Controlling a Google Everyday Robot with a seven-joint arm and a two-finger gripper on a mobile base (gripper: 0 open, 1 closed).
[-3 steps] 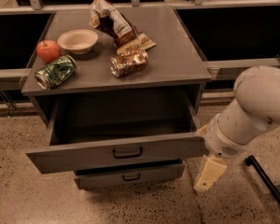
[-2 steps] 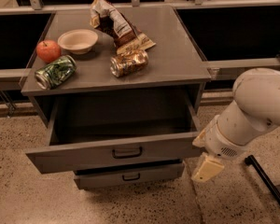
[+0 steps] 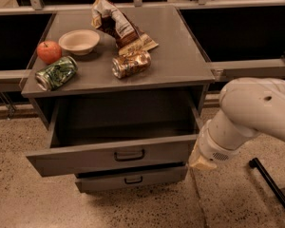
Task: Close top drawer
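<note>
The top drawer [image 3: 85,159] stands pulled well out of the cabinet, its deep box open and a dark handle [image 3: 129,154] at the centre of its front. At 3 o'clock from that front, right by its end, sits the tool [image 3: 202,161] on the white arm [image 3: 256,109]. It is low and level with the panel, placed, I'd judge, to shove it in toward 12 o'clock; it is nearly pressed together and still closing. At 6 o'clock a lower drawer [image 3: 133,179] sits slightly out. Up at 12 o'clock the counter [image 3: 175,46] carries an apple [image 3: 49,51], a bowl [image 3: 79,41], two cans and a snack bag [image 3: 113,23], above the drawer's travel.
</note>
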